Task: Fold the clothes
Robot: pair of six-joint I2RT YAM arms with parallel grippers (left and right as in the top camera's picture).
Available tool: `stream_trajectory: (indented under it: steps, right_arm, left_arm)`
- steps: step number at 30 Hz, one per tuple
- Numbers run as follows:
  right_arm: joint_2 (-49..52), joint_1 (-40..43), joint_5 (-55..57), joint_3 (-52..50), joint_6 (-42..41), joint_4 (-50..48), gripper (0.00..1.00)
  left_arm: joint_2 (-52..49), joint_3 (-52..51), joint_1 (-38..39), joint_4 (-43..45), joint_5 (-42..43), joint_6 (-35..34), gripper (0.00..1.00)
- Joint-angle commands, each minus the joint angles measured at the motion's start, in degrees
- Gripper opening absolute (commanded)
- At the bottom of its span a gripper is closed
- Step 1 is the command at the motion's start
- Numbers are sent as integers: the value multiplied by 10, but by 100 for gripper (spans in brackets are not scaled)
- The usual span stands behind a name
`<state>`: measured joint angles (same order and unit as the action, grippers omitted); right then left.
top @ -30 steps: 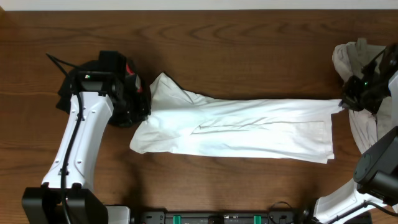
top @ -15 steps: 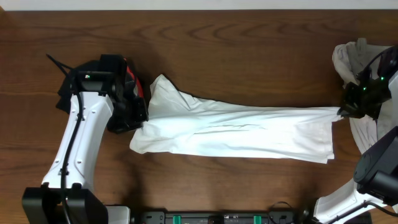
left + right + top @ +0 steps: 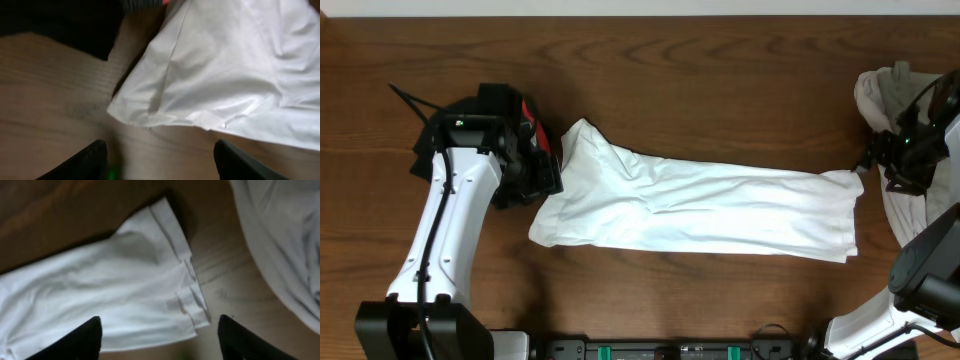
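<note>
The clothes, a white T-shirt (image 3: pixel 700 210), lie as a long folded strip across the wooden table. At the strip's left end my left gripper (image 3: pixel 546 178) stands open. In the left wrist view its gripper (image 3: pixel 162 162) has only bare wood between its fingers, and the shirt's edge (image 3: pixel 220 75) lies just beyond them. My right gripper (image 3: pixel 877 160) is open at the strip's right end. In the right wrist view the shirt's hemmed corner (image 3: pixel 150 280) lies flat on the table under the open gripper (image 3: pixel 160 342), and the fingers hold nothing.
A black garment with an orange and grey band (image 3: pixel 527 110) sits under the left arm and shows in the left wrist view too (image 3: pixel 55 20). A beige garment (image 3: pixel 885 95) is heaped at the right edge, close to the right gripper (image 3: pixel 285 245).
Both grippers have opened and let go of the shirt's ends. The stretched strip has gone slack and its right end has dropped onto the table.
</note>
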<state>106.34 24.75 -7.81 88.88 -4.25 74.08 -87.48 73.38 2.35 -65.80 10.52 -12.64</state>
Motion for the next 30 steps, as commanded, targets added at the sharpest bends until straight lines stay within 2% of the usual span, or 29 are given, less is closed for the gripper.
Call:
stream_trajectory:
  steps: [1, 7, 9, 15, 23, 30]
  right_arm:
    - [-7, 3, 11, -5, -13, -22, 78]
    - [0, 5, 53, -70, -9, -107, 87]
    - [1, 6, 50, -104, 14, -146, 89]
    - [2, 5, -33, -205, 80, -252, 83]
    - [2, 3, -36, -242, 82, -255, 79]
    - [2, 3, -36, -297, 61, -279, 62]
  left_arm:
    - [7, 13, 3, 8, 0, 10, 70]
    - [7, 13, 6, 10, 6, 23, 71]
    - [7, 13, 6, 10, 6, 23, 75]
    - [7, 13, 6, 16, 6, 26, 78]
    - [7, 13, 6, 29, 6, 32, 80]
    - [7, 13, 6, 38, 6, 32, 80]
